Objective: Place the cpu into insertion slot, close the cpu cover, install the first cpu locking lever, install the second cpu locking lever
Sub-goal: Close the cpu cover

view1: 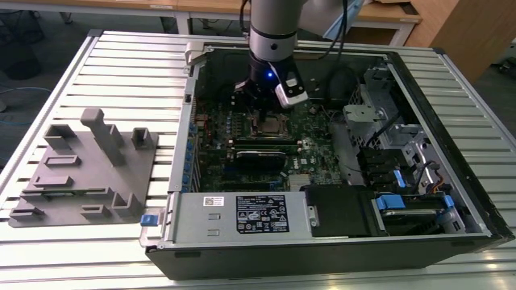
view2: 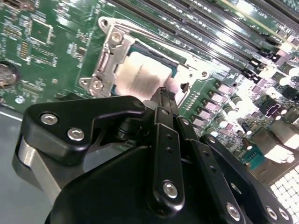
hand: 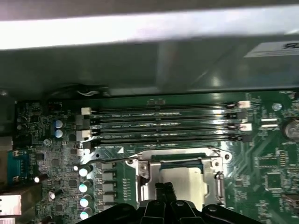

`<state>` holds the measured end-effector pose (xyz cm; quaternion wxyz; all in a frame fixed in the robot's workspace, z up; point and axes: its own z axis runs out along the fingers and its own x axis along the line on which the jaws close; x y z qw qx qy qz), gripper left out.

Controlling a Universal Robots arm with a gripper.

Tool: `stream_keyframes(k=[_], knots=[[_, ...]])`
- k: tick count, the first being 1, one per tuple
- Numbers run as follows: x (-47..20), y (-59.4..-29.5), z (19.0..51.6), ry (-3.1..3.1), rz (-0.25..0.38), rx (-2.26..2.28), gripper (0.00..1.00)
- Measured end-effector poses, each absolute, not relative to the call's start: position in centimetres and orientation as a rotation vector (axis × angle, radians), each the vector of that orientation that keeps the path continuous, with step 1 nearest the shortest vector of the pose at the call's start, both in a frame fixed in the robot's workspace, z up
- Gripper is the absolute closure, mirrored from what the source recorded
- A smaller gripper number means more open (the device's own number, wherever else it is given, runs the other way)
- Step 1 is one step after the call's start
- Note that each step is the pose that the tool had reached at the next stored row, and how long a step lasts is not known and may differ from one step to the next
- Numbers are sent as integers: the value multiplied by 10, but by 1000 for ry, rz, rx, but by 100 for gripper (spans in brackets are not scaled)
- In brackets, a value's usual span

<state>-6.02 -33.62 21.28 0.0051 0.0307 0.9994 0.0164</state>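
The cpu (view2: 140, 77) lies flat in the insertion slot (view1: 269, 125) on the green motherboard, its silvery top showing. The cpu cover (view2: 110, 56), a shiny metal frame, lies down around it, as the first wrist view also shows with the cpu (hand: 184, 179) and the cpu cover (hand: 145, 172). My gripper (view2: 166, 93) hangs right over one edge of the socket with its black fingers pressed together and nothing between them. In the exterior view the gripper (view1: 262, 112) stands upright above the socket. A thin metal lever rod (hand: 110, 160) runs along one side of the socket.
The open computer case (view1: 451, 235) lies on a slatted metal table. Long black memory slots (hand: 163, 126) run beside the socket. A grey fixture block (view1: 81, 175) stands at the exterior view's left. A power supply (view1: 241, 214) and a drive cage (view1: 403, 175) crowd the case.
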Motion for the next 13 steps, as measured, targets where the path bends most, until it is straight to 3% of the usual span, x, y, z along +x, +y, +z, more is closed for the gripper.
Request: stream_keyframes(k=[13], knots=[[-66,-336,205,3129,52,96,89]])
